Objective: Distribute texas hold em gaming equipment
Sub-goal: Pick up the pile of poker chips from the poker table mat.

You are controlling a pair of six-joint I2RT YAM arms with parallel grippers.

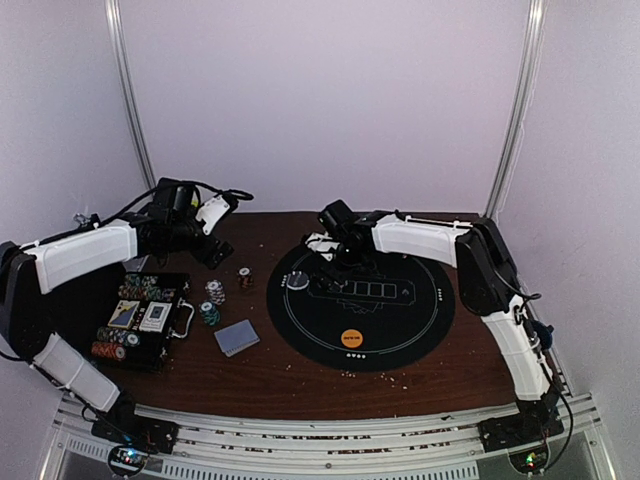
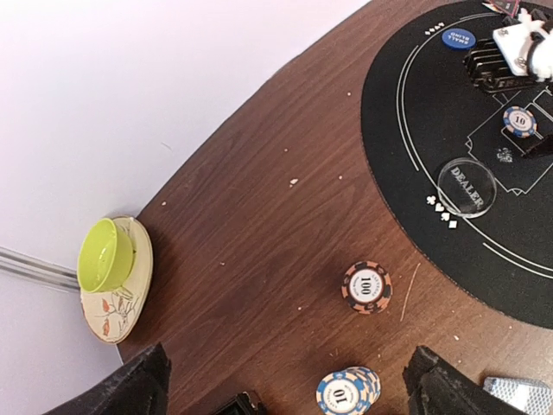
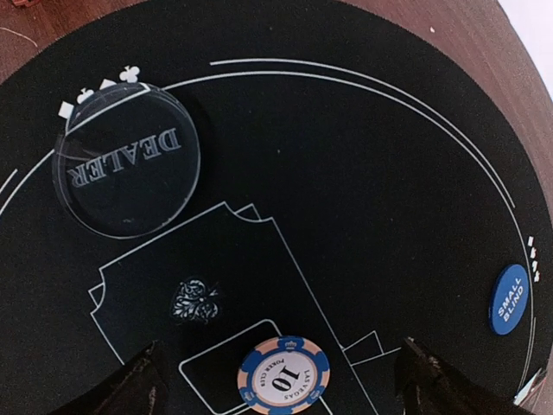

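Blue-and-white 10 chip [image 3: 283, 373] flat on black felt mat [image 3: 346, 173], under right gripper [image 3: 281, 346], fingers apart, gripping nothing. Clear DEALER button [image 3: 127, 160] and blue SMALL BLIND disc [image 3: 509, 299] on same mat.
Left wrist view: left gripper [image 2: 289, 350] spread, gripping nothing; stack of 10 chips [image 2: 347, 392] and 100 chip [image 2: 366, 287] on wooden table [image 2: 242, 216].
Top view: card deck [image 1: 237, 338] beside chip case [image 1: 145, 318].

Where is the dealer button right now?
The dealer button lies near the black mat's left edge in the top view, beside the printed suit marks, with the blue 10 chip its nearest neighbour.
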